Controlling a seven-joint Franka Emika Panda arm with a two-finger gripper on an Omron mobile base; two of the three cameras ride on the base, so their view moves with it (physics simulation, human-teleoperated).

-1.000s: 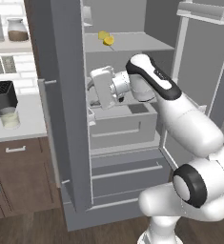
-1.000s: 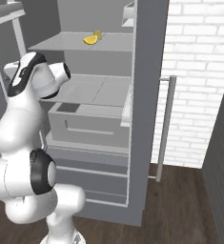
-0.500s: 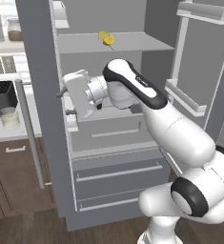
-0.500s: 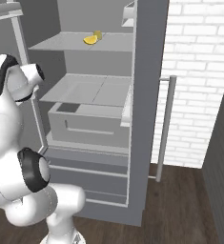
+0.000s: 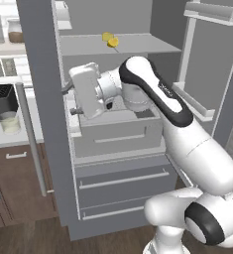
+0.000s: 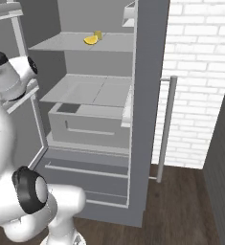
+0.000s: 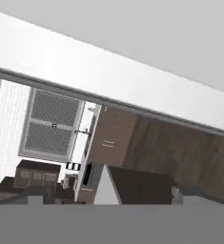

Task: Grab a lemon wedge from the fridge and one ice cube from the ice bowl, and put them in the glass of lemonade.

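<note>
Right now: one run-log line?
stage: fridge open | lemon wedge on upper shelf | gripper at left door, empty-looking

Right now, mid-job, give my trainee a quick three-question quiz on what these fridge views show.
1. True or false: the lemon wedge lies on the upper shelf of the open fridge.
2. Multiple choice: the glass of lemonade stands A) inside the fridge, B) on the counter left of the fridge, C) on the floor.
3. Fill in: the arm's hand sits ____ the shelf that holds the wedge.

Key: 1 true; 2 B; 3 below.
</note>
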